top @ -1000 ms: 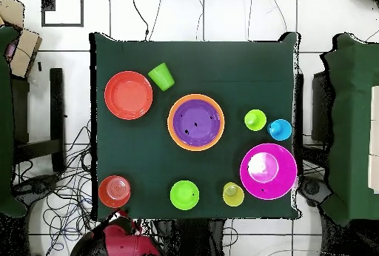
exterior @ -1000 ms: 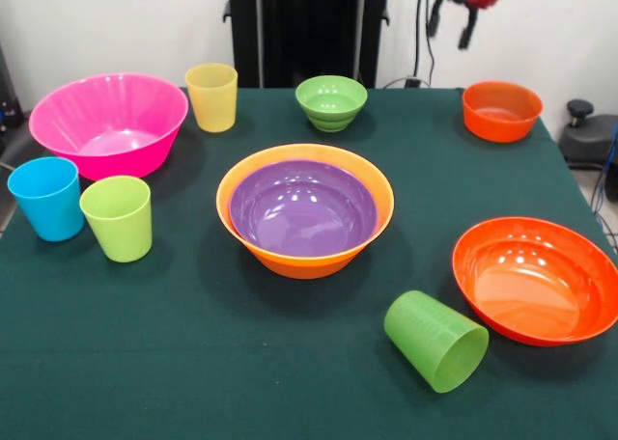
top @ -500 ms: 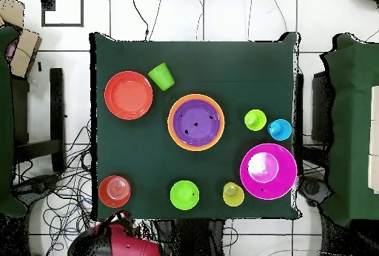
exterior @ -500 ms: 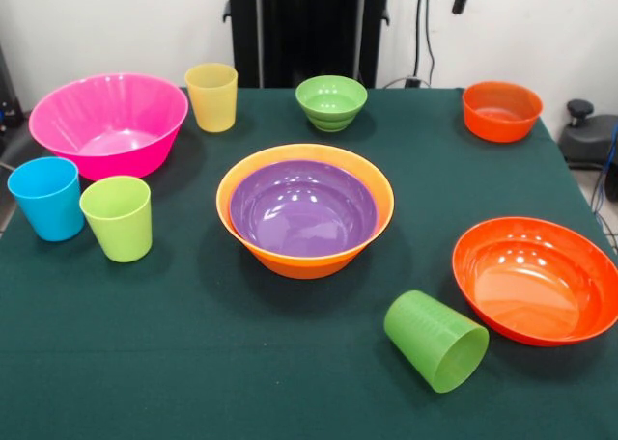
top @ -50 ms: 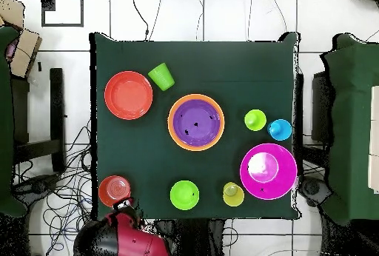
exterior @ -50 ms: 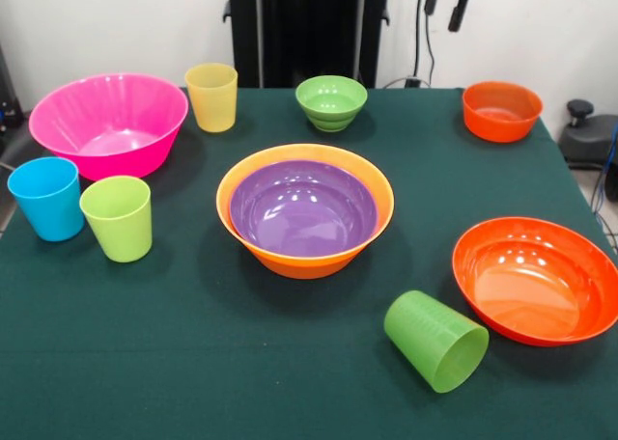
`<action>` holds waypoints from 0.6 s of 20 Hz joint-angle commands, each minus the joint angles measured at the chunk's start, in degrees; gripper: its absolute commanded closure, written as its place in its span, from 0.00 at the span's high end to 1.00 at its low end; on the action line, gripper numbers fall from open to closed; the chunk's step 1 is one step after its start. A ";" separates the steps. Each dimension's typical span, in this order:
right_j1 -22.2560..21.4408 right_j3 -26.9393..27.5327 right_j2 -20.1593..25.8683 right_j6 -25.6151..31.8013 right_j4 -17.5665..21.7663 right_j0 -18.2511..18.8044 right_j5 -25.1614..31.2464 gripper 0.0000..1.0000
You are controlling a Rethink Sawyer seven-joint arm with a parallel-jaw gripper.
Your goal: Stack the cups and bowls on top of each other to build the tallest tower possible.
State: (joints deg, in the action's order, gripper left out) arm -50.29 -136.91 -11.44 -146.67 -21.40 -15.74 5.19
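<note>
Gripper (exterior @ -50 ms: 444, 3) raised a little at table's (exterior @ -50 ms: 193, 363) far edge, fingers apart, near small orange bowl (exterior @ -50 ms: 501, 110).

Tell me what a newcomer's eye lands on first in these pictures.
The purple bowl nested inside the large orange bowl at the table's centre draws the eye first. Next, in the front view, comes the big pink bowl at far left, then the darker green cup lying on its side beside the wide red-orange bowl at the near right.
</note>
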 commanded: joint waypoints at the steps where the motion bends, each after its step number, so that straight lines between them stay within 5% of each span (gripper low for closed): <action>1: 6.38 2.83 9.02 -12.42 -2.05 3.47 -8.72 1.00; 12: 10.26 7.02 8.43 -12.31 -7.11 -0.82 -9.27 1.00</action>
State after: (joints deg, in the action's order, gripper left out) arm -44.38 -134.92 -8.08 -146.76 -24.07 -14.98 -3.66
